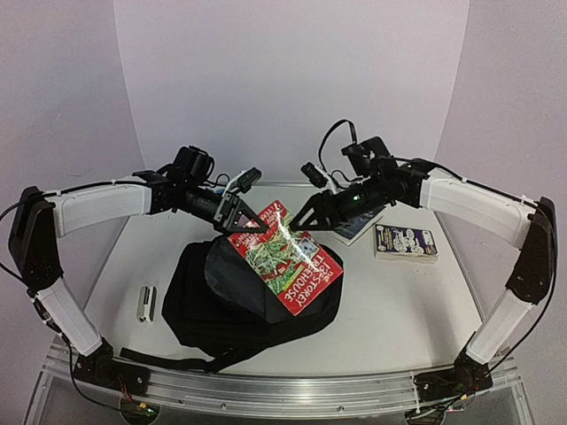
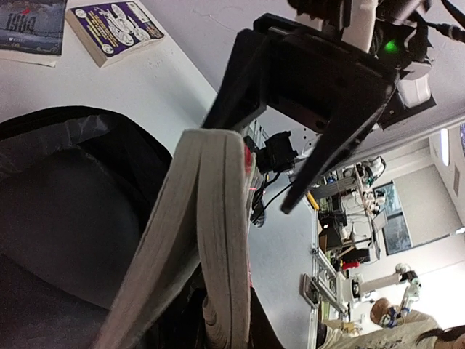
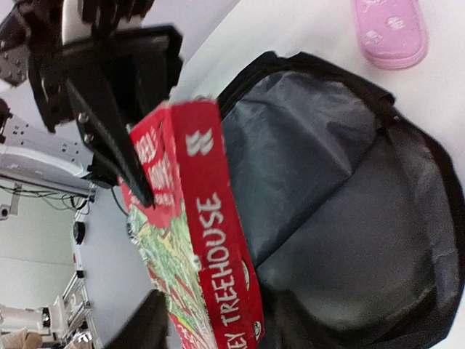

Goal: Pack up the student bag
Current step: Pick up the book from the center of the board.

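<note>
Two grippers meet over the student bag (image 1: 190,297), open-mouthed just below them: right gripper (image 1: 246,220) pinching the red book (image 1: 285,258) by a corner, left gripper (image 1: 299,221) spread beside it. Soft, floppy fabric will likely sag, so grip its seamed rim.

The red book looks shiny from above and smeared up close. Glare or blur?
Top external view: white glare streaks the glossy cover of the red book. Left wrist view: its page edges blur toward the bottom, out of focus. Right wrist view: title sharp, the student bag behind slightly soft.
</note>
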Action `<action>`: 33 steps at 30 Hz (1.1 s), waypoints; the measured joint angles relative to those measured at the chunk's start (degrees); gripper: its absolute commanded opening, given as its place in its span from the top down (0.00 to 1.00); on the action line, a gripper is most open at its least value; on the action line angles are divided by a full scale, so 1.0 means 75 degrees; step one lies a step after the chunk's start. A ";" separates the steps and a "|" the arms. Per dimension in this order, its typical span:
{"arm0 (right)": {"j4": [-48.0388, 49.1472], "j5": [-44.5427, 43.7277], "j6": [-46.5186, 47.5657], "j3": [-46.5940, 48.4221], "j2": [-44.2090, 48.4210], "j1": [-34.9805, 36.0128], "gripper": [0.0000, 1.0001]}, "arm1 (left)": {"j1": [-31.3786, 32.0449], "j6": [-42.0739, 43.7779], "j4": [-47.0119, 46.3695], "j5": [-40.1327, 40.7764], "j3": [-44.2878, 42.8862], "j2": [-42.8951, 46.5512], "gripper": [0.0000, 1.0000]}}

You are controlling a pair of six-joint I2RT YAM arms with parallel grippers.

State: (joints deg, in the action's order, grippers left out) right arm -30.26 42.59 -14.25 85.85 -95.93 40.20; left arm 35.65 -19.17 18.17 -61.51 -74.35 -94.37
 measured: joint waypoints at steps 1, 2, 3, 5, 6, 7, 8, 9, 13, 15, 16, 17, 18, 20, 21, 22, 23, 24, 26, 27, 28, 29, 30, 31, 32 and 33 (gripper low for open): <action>0.0197 -0.0181 -0.0051 -0.0037 0.0073 -0.0022 0.11 | 0.0011 -0.0217 -0.0185 0.0113 0.0145 0.0092 1.00; 0.0375 -0.0338 -0.0109 -0.0090 0.0172 -0.0042 0.07 | 0.0019 -0.0433 -0.0385 0.0221 0.0281 0.0187 1.00; 0.0541 -0.0478 -0.0192 -0.0164 0.0301 -0.0062 0.04 | 0.0022 -0.0674 -0.0616 0.0338 0.0419 0.0295 1.00; 0.0979 -0.0783 -0.0433 -0.0447 0.0683 -0.0096 0.02 | -0.0035 -0.1238 -0.1189 0.0588 0.0719 0.0582 1.00; 0.1280 -0.0949 -0.0557 -0.0693 0.0976 -0.0107 0.02 | -0.0118 -0.1575 -0.1617 0.0707 0.0921 0.0786 1.00; 0.1461 -0.1076 -0.0684 -0.0863 0.1192 -0.0112 0.02 | -0.0191 -0.1844 -0.1925 0.0793 0.1063 0.0951 1.00; 0.1715 -0.1241 -0.0790 -0.1077 0.1435 -0.0113 0.02 | -0.0289 -0.2103 -0.2258 0.0873 0.1201 0.1127 1.00; 0.1988 -0.1427 -0.0920 -0.1330 0.1713 -0.0113 0.02 | -0.0388 -0.2352 -0.2557 0.0954 0.1309 0.1295 1.00; 0.2938 -0.1948 -0.1390 -0.2155 0.2518 -0.0125 0.02 | -0.0741 -0.3071 -0.3476 0.1153 0.1479 0.1794 1.00; 0.3368 -0.2114 -0.1607 -0.2476 0.2741 -0.0125 0.02 | -0.0848 -0.3311 -0.3783 0.1171 0.1479 0.1929 1.00; 0.3556 -0.2172 -0.1707 -0.2599 0.2806 -0.0125 0.02 | -0.0882 -0.3411 -0.3892 0.1167 0.1480 0.1981 1.00; 0.3728 -0.2187 -0.1796 -0.2690 0.2828 -0.0125 0.02 | -0.0904 -0.3510 -0.3987 0.1158 0.1486 0.2027 1.00; 0.3933 -0.2188 -0.1900 -0.2787 0.2834 -0.0125 0.02 | -0.0918 -0.3609 -0.4083 0.1136 0.1503 0.2073 1.00; 0.4263 -0.2171 -0.2097 -0.2957 0.2834 -0.0127 0.02 | -0.0934 -0.3780 -0.4236 0.1054 0.1553 0.2150 1.00; 0.4378 -0.2146 -0.2181 -0.3012 0.2832 -0.0127 0.02 | -0.0934 -0.3864 -0.4305 0.1017 0.1581 0.2183 1.00; 0.4514 -0.2087 -0.2269 -0.3055 0.2818 -0.0129 0.02 | -0.0934 -0.3936 -0.4363 0.0983 0.1611 0.2211 1.00; 0.4674 -0.1977 -0.2358 -0.3072 0.2785 -0.0130 0.04 | -0.0934 -0.4018 -0.4421 0.0963 0.1638 0.2236 1.00; 0.4833 -0.1858 -0.2437 -0.3073 0.2736 -0.0130 0.07 | -0.0934 -0.4083 -0.4488 0.0952 0.1664 0.2254 1.00; 0.5228 -0.1532 -0.2603 -0.3064 0.2569 -0.0121 0.15 | -0.0933 -0.4225 -0.4670 0.0939 0.1735 0.2274 1.00; 0.5376 -0.1375 -0.2668 -0.3041 0.2454 -0.0100 0.20 | -0.0932 -0.4285 -0.4744 0.0931 0.1763 0.2274 1.00; 0.5491 -0.1234 -0.2749 -0.3010 0.2328 -0.0076 0.26 | -0.0934 -0.4337 -0.4826 0.0923 0.1792 0.2274 1.00; 0.5575 -0.1092 -0.2756 -0.2974 0.2183 -0.0030 0.33 | -0.0934 -0.4414 -0.4918 0.0910 0.1832 0.2274 1.00; 0.5605 -0.0986 -0.2825 -0.2938 0.2067 0.0012 0.39 | -0.0934 -0.4454 -0.4991 0.0906 0.1862 0.2274 1.00; 0.5660 -0.0893 -0.2837 -0.2905 0.1945 0.0060 0.46 | -0.0946 -0.4504 -0.5078 0.0911 0.1891 0.2274 1.00; 0.5698 -0.0842 -0.2849 -0.2888 0.1872 0.0091 0.54 | -0.0949 -0.4549 -0.5145 0.0931 0.1915 0.2274 1.00; 0.5731 -0.0787 -0.2893 -0.2882 0.1821 0.0117 0.65 | -0.0950 -0.4595 -0.5231 0.0956 0.1946 0.2274 1.00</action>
State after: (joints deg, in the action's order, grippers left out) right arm 12.73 36.69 -35.95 64.23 -82.27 41.08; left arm 28.53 -53.63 -21.06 -54.34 -59.76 -77.32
